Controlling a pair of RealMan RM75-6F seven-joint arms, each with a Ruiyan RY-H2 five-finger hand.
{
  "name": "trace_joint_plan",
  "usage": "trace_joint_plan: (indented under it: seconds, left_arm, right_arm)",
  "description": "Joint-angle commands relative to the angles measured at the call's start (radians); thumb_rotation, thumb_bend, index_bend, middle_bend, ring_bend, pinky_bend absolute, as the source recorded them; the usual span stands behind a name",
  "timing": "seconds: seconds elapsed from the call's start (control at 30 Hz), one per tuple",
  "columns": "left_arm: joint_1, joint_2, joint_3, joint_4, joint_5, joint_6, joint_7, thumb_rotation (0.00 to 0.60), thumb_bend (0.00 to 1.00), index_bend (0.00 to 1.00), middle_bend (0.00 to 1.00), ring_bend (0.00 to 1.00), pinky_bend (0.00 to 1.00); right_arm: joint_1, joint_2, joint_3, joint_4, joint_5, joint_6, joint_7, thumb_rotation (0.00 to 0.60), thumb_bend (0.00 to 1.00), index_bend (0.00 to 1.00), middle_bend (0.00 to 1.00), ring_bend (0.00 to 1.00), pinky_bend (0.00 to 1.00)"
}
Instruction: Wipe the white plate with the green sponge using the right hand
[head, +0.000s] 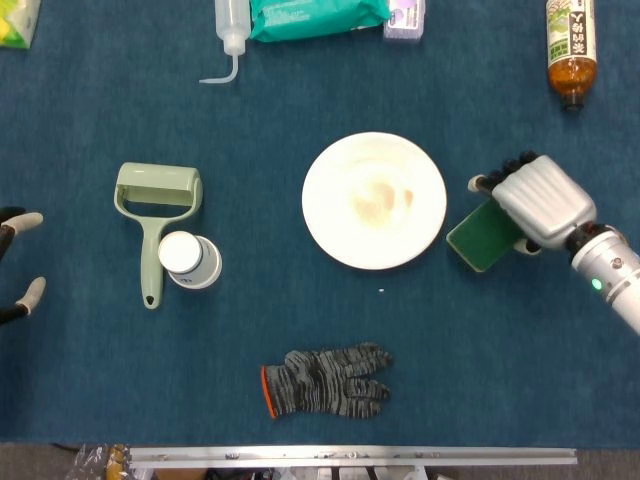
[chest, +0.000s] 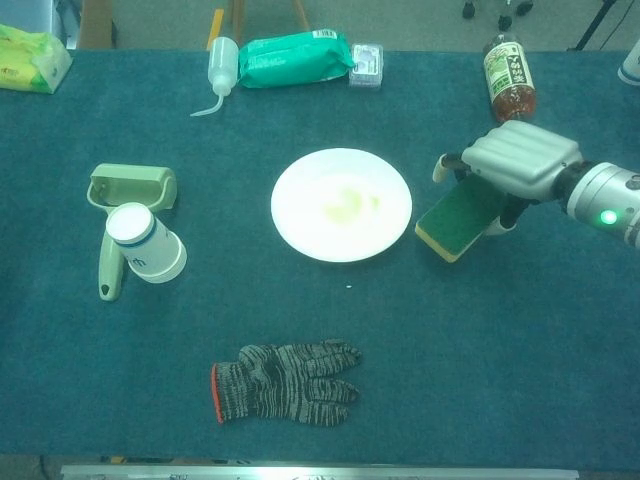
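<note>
Just right of the white plate (head: 374, 200), clear of its rim, the right hand (head: 540, 200) grips the green sponge (head: 484, 236) with fingers curled over its top edge. The chest view shows what the head view hides — a yellow underside on the tilted sponge, its lower corner down near the blue table (chest: 500, 340). A faint yellowish smear marks the plate's middle. At the head view's left edge only two fingertips (head: 30, 219) of the left hand (head: 18, 265) show, spread apart and holding nothing; the chest view misses that hand entirely.
</note>
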Motion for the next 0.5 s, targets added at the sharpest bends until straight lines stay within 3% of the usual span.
trace_joint_plan:
  seconds: [0.03, 0.17, 0.37, 0.5]
  left_arm:
    - [0.001, 0.000, 0.000, 0.003, -0.001, 0.001, -0.003, 0.600, 0.27, 0.24, 0.20, 0.18, 0.34]
    - [0.002, -0.002, 0.001, 0.011, -0.005, -0.001, -0.013, 0.600, 0.27, 0.24, 0.20, 0.18, 0.34]
    - [-0.002, -0.001, -0.002, 0.009, 0.002, 0.008, -0.014, 0.600, 0.27, 0.24, 0.20, 0.18, 0.34]
    - [-0.007, 0.007, -0.014, -0.014, 0.010, 0.029, 0.009, 0.600, 0.27, 0.26, 0.22, 0.18, 0.34]
  right_arm:
    - [0.018, 0.013, 0.001, -0.022, 0.061, -0.066, -0.023, 0.600, 0.00, 0.17, 0.18, 0.18, 0.33]
    - [0.030, 0.044, 0.005, -0.069, 0.101, -0.104, -0.024, 0.600, 0.00, 0.02, 0.01, 0.11, 0.33]
    - [0.007, 0.114, 0.016, -0.168, 0.087, -0.055, 0.006, 0.600, 0.00, 0.00, 0.00, 0.07, 0.33]
    - [-0.061, 0.167, 0.022, -0.208, 0.010, 0.082, 0.035, 0.600, 0.00, 0.00, 0.00, 0.06, 0.34]
